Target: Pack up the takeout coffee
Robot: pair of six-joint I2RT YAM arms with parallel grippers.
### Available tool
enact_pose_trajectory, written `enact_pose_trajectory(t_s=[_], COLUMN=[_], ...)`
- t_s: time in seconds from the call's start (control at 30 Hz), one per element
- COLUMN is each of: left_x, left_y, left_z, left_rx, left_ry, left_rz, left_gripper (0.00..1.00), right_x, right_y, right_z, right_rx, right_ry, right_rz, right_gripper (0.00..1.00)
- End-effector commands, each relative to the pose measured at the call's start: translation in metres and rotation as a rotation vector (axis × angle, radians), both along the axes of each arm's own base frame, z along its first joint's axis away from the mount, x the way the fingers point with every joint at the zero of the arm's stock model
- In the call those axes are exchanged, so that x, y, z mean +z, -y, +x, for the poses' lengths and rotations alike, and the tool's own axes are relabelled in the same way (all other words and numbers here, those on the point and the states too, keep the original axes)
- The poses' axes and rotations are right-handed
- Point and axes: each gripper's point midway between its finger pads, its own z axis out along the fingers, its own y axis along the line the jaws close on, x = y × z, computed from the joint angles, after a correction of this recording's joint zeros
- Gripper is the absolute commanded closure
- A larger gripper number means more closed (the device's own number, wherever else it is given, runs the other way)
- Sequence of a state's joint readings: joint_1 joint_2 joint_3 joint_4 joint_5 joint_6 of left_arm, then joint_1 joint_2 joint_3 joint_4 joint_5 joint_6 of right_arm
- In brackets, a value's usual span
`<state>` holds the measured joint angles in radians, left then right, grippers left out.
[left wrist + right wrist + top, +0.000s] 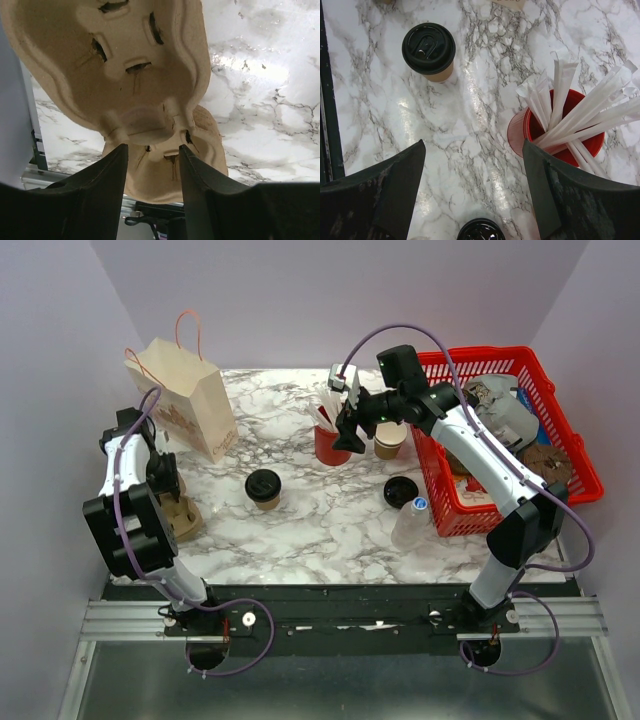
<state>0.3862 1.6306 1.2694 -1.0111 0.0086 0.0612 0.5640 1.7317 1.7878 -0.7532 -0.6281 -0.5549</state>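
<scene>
The takeout coffee stands upright in the middle of the marble-look desk, a kraft cup under a round black lid. In the right wrist view it's at upper left, and the lid's moulded marks are unreadable. Nothing touches it.

The right gripper hangs over the desk, fingers spread wide, next to the red cup stuffed with paper-wrapped straws. A loose black lid and a clear bottle lie by the red basket.

At far left, the paper bag has reddish print I can't read. The left gripper has its fingers apart at the rim of the pulp cup carrier; can't tell if they touch it.
</scene>
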Motion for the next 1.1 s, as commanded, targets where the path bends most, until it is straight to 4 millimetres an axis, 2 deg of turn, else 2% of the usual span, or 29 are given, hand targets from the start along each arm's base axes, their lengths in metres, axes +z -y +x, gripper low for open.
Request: enact_pose_trajectory(t_s=[0.0, 0.43, 0.67, 0.8, 1.07], left_x=[0.003, -0.008, 0.001, 0.016, 0.041], left_y=[-0.006, -0.010, -0.012, -0.016, -0.015], left_z=[0.013, 0.021, 0.021, 0.017, 0.011], left_rx=[0.033, 0.047, 0.040, 0.030, -0.005], left_ry=[0.023, -0.004, 0.012, 0.035, 0.094], left_rz=[-0.021, -0.064, -0.049, -0.005, 0.029], left_gripper=[0.47, 0.48, 0.63, 0.78, 0.89], right_x=[0.014, 0.012, 0.009, 0.008, 0.007], right_y=[-0.002, 0.000, 0.000, 0.000, -0.002], right_z=[0.003, 0.004, 0.004, 0.004, 0.005], right_rx=[-0.013, -0.024, -0.027, -0.028, -0.023], right_ry=[0.029, 0.034, 0.026, 0.025, 0.025], right_rz=[0.015, 0.005, 0.001, 0.001, 0.003], right_gripper=[0.13, 0.13, 0.12, 0.12, 0.12])
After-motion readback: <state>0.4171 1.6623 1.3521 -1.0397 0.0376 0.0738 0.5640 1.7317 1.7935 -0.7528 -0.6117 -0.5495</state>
